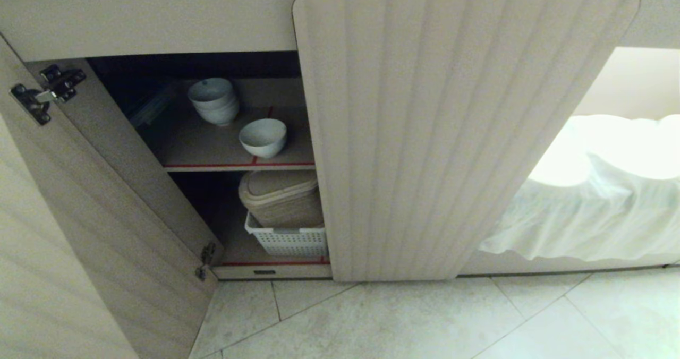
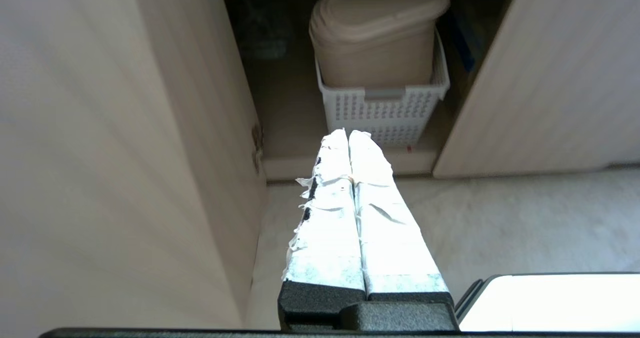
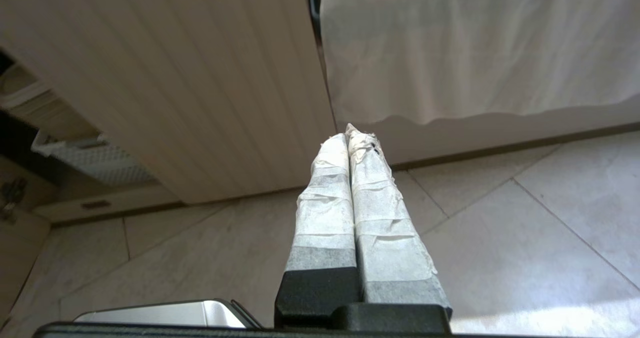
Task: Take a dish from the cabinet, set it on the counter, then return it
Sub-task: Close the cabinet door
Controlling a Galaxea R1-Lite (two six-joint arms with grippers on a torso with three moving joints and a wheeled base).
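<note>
Head view shows pale floor tiles (image 1: 425,316) nearest, then the cabinet (image 1: 462,136) with its door at 9 o'clock swung open and the other closed. Inside, a beige lidded bin (image 1: 281,197) sits in a white basket (image 1: 287,239) on the lower shelf; above, the dish (image 1: 263,137) rests near the red-edged shelf front, a stack of bowls (image 1: 213,100) behind it toward 11 o'clock. Both wrist views show the left claw (image 2: 348,134) and right claw (image 3: 348,133) pressed together, empty, low above the floor.
</note>
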